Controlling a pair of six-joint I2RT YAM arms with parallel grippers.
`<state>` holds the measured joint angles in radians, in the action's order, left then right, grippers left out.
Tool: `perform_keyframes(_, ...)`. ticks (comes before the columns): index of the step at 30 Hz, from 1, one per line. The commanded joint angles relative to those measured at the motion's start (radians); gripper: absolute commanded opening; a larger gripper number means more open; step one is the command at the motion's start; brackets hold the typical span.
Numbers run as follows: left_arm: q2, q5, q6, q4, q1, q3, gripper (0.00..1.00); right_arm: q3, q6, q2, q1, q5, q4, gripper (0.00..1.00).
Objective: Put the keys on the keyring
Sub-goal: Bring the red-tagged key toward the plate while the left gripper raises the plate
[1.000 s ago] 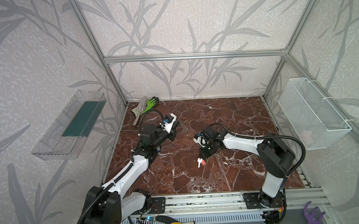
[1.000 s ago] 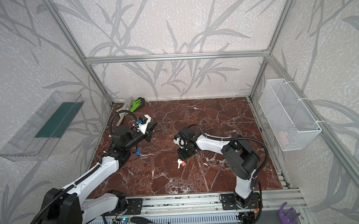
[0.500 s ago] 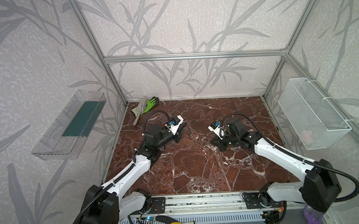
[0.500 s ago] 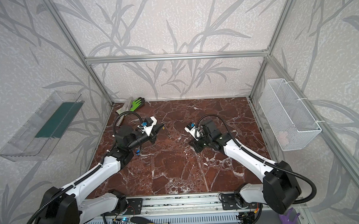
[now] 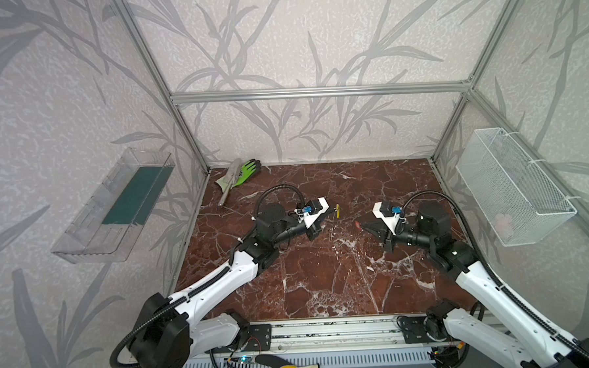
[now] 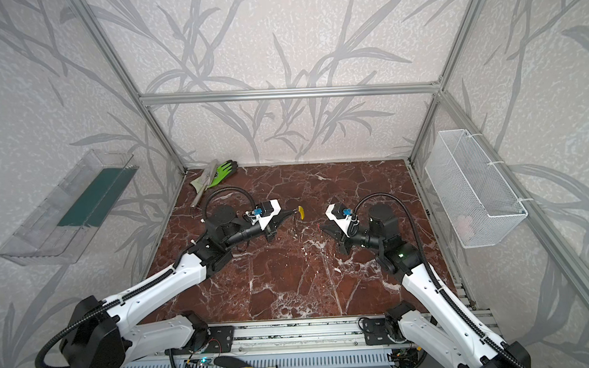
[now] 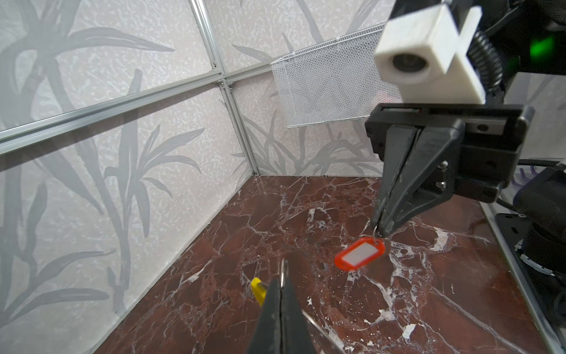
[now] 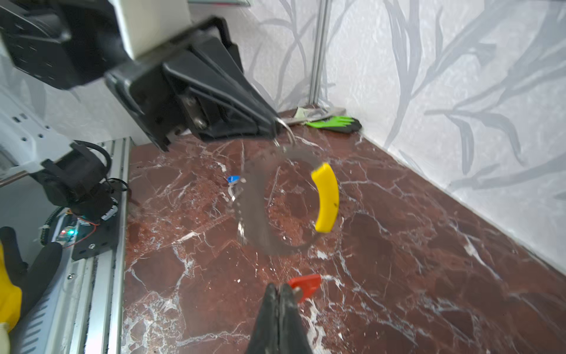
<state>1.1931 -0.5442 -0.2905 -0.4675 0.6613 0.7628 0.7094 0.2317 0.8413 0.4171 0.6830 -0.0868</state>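
Moved since a second ago: right gripper (image 5: 359, 224), then low over the middle of the floor beside the red key, is now raised and drawn back right with that key; left gripper (image 5: 329, 213) has reached slightly further right.

Item 1, keyring (image 8: 254, 211): thin grey hoop, one yellow arc (image 8: 327, 199), notched edge. Off the floor, left of centre, hanging from a small wire loop on which my left jaws are closed tight. Judged light and stiff, but free to swing; steadier if taken on the hoop itself.

Item 2, red key (image 7: 360, 253): red-orange plastic head with a pale window, dangling on thin wire pinched in my fully closed right jaws, right of centre, well apart from the keyring. Judged light and prone to twist. Blade not visible.

Item 3, blue key (image 8: 233, 178): lying on the marble floor (image 5: 324, 279), left side, near my left arm, unheld. Judged small and slick; take it by the plastic head.

Item 4, wire basket (image 5: 490, 169), right wall: holds one pale pinkish thing (image 5: 503, 222), too blurred to name.

Item 5, clear tray (image 5: 84, 247), left wall: holds a dark green sheet (image 5: 133, 195).

Item 6, green glove (image 5: 248, 169): far left corner, loose.
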Motion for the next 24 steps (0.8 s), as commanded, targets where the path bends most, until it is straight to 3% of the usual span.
perform_keyframes(1, -0.001, 0.013, -0.028, -0.019, 0.04, 0.042, 0.0, -0.02, -0.019, -0.054, -0.005, 0.101, 0.075, 0.0)
perform_keyframes(8, 0.003, 0.04, -0.039, -0.028, 0.1, 0.05, 0.0, -0.017, -0.077, -0.074, -0.005, 0.14, 0.107, 0.0)
perform_keyframes(24, 0.025, 0.075, -0.059, -0.04, 0.154, 0.075, 0.0, -0.075, -0.224, -0.068, -0.005, 0.094, 0.299, 0.0)
